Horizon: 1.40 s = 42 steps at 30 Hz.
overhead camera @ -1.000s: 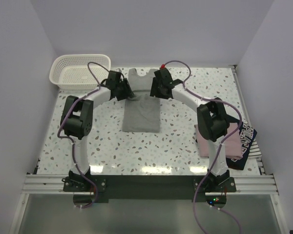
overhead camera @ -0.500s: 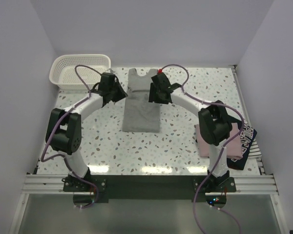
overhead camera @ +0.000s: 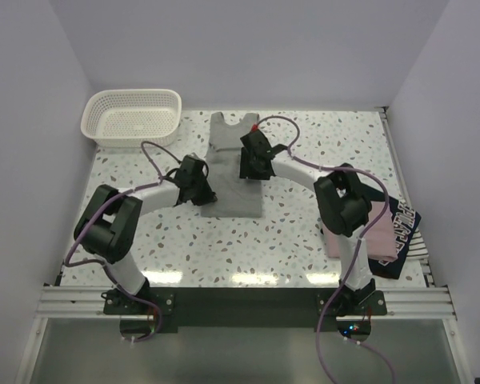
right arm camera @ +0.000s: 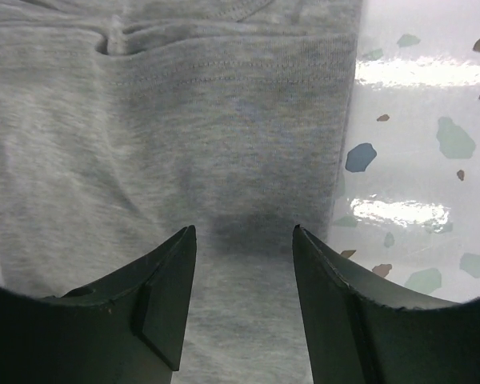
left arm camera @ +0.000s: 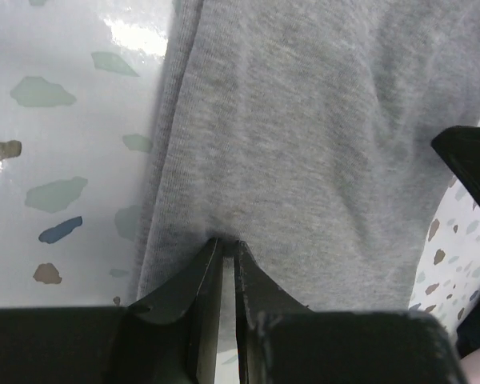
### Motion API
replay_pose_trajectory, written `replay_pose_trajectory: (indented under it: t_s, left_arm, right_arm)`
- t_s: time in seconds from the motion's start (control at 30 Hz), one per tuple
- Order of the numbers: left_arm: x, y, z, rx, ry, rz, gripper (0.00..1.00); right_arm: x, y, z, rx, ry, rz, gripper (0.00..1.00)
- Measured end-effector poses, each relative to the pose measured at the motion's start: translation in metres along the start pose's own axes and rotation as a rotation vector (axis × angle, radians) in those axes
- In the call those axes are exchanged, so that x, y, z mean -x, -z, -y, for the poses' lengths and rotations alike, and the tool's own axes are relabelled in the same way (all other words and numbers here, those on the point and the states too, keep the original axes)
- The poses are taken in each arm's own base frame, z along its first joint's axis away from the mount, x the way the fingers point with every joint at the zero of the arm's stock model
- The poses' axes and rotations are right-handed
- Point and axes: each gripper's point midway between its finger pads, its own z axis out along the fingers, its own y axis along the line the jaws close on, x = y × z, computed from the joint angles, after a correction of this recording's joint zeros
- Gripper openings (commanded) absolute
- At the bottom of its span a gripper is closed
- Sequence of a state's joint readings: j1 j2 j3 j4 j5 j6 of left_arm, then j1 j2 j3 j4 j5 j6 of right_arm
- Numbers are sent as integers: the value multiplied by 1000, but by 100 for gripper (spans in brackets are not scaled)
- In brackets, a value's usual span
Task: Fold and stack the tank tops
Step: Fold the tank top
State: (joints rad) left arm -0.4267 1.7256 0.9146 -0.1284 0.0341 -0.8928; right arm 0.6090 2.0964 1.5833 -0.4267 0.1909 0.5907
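Observation:
The grey tank top lies flat in the middle of the table, neck end to the far side. My left gripper is at its lower left edge. In the left wrist view the left gripper is shut on a small pucker of the grey cloth. My right gripper hovers over the top's right side; the right gripper is open above the grey fabric, with nothing between its fingers. The pink tank top lies folded at the right, on the navy lettered one.
A white lattice basket stands at the far left corner. The speckled table shows bare in front of the grey top. The right arm's elbow hangs over the pink top. Walls close in on the left, far and right sides.
My left gripper swung from beside the top's upper left down to its lower left edge and closed on the cloth. The right gripper shifted slightly and stayed open.

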Motion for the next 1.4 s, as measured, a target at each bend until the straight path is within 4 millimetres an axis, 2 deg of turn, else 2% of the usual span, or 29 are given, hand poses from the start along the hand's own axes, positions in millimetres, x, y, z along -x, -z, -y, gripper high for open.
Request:
replay_pose_trajectory:
  t_s: [0.17, 0.3, 0.47, 0.67, 0.8, 0.9, 1.0, 1.07, 1.17, 1.27, 1.33, 1.4]
  left_arm:
    - [-11, 3, 0, -4, 14, 16, 15]
    - [-26, 9, -2, -23, 29, 19, 15]
    - [-52, 24, -8, -41, 37, 1, 15]
    - [-91, 44, -13, -72, 11, -46, 15]
    - [-120, 60, -15, -86, -30, -97, 16]
    - [-134, 72, -22, -75, -46, -137, 18]
    - [-137, 83, -30, -51, -51, -152, 23]
    - [-136, 91, -32, -42, -57, -154, 27]
    - [-129, 103, -23, -51, -73, -147, 32]
    - [-120, 113, -16, -63, -84, -123, 44]
    - [-118, 118, -18, -61, -94, -112, 48]
    - [-120, 121, -22, -53, -100, -118, 48]
  right_arm:
    - [-25, -10, 7, -29, 24, -41, 58]
    - [-31, -6, 8, -31, 34, -15, 59]
    - [-56, 13, 20, -49, 48, -17, 59]
    - [-104, 49, 41, -59, 51, -47, 63]
    - [-124, 67, 55, -68, 43, -73, 65]
    - [-126, 78, 63, -87, 40, -85, 65]
    - [-121, 92, 67, -95, 39, -75, 63]
    - [-114, 104, 68, -96, 34, -54, 61]
    - [-102, 121, 65, -69, 16, -19, 60]
    - [-96, 139, 60, -31, -8, 11, 56]
    - [-100, 153, 55, 6, -21, 28, 55]
    - [-115, 165, 50, 43, -19, 21, 54]
